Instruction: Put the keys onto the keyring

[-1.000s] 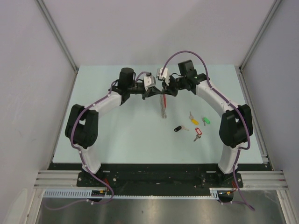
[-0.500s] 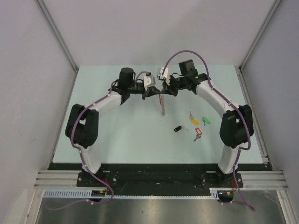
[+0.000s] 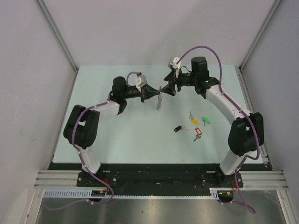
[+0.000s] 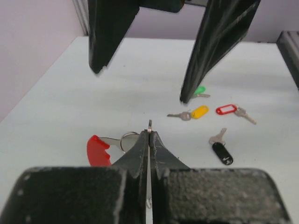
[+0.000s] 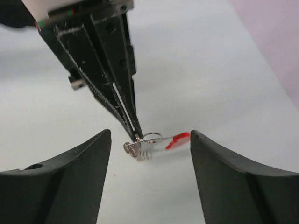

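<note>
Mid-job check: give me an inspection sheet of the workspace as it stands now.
Surface: pale green table, no spills seen.
Job's things: keyring pinched at its metal end by the left gripper; yellow key, green key, red key and black key lie loose on the table.
Clutter: nothing seen.
Grippers: left shut on the keyring; right gripper open, fingers either side of it, not touching.
Cables: purple cables follow both arms.
Surroundings: grey walls, metal frame.
</note>
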